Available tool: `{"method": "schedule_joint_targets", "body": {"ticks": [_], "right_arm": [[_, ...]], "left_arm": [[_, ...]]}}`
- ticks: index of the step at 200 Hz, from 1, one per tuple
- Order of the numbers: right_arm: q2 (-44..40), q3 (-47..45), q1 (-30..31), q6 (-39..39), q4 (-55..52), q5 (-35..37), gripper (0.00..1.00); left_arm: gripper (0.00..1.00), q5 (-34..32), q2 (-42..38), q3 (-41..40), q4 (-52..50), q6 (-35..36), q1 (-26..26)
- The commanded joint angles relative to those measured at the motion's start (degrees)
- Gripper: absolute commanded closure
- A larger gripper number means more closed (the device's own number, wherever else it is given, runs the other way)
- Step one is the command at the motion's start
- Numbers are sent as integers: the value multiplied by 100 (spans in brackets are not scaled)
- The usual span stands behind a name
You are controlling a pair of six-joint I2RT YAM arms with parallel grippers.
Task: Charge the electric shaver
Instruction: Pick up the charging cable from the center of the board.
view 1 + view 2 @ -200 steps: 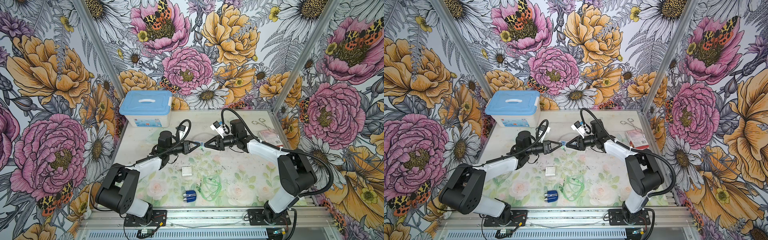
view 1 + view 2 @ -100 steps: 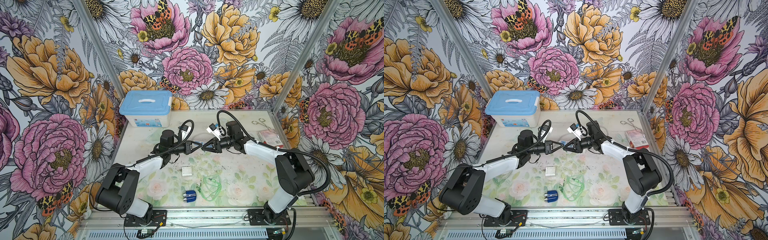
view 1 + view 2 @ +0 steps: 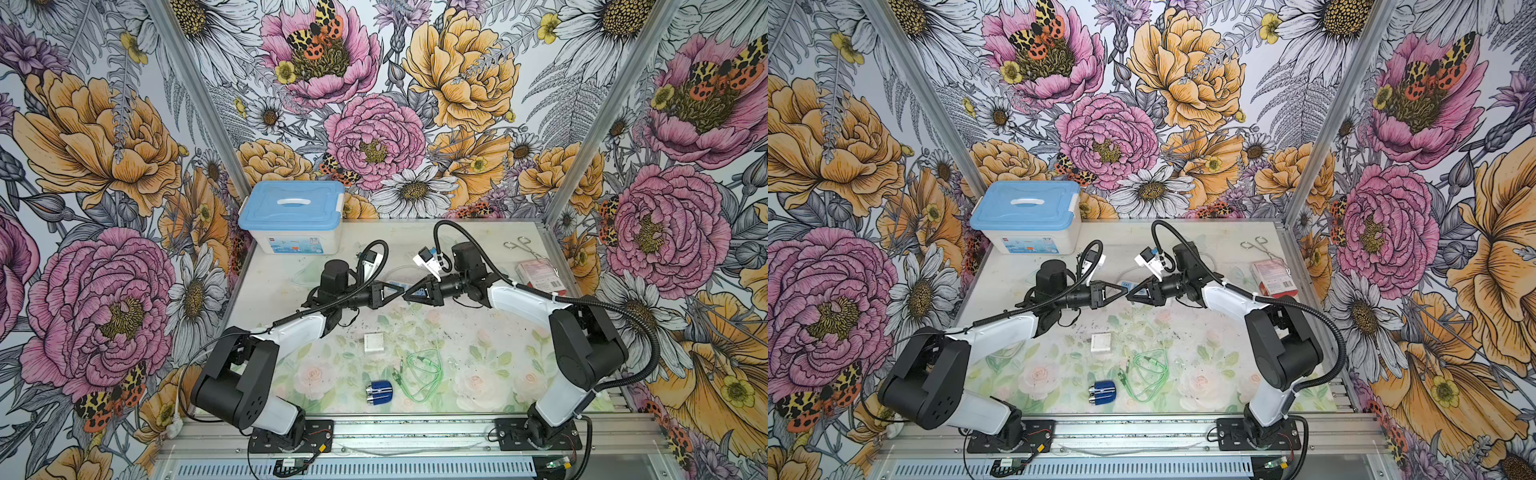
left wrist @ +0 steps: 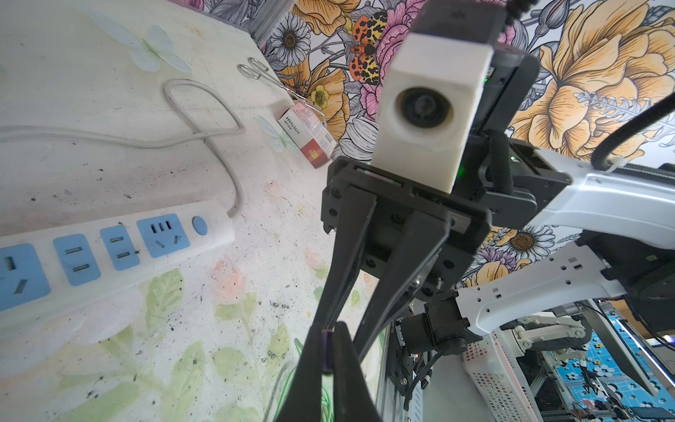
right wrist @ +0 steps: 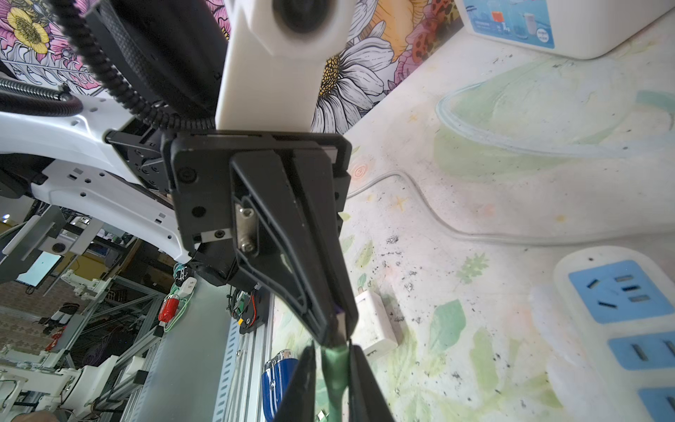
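Floral tabletop (image 3: 478, 357); shaver (image 3: 379, 392) at 6 o'clock, likely light, slick: grip blue waist. Left claw (image 4: 328, 347), right claw (image 3: 406, 296) pinch green cable (image 5: 334, 369).

White shells (image 3: 523, 301) cover black joints (image 3: 586, 349) (ribbed black cables (image 5: 111, 75) alongside).

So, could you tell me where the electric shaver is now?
In both top views the electric shaver lies near the front edge of the table, just left of the green cable, with the white charger cube behind it.
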Motion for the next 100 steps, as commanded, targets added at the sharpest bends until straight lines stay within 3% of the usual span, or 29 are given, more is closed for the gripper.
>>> {"method": "schedule_joint_targets", "body": {"ticks": [1,75,100], "right_arm": [[79,17,50,-30,38,-82,80],[148,28,76,-19,71,-67,85],[145,27,76,-10,82,-27,91]], "left_arm": [[100,-177,-48,58,33,143,-32],[100,-212,-60,41,31,134,-24],[100,-205,-51,32,35,134,-27]]}}
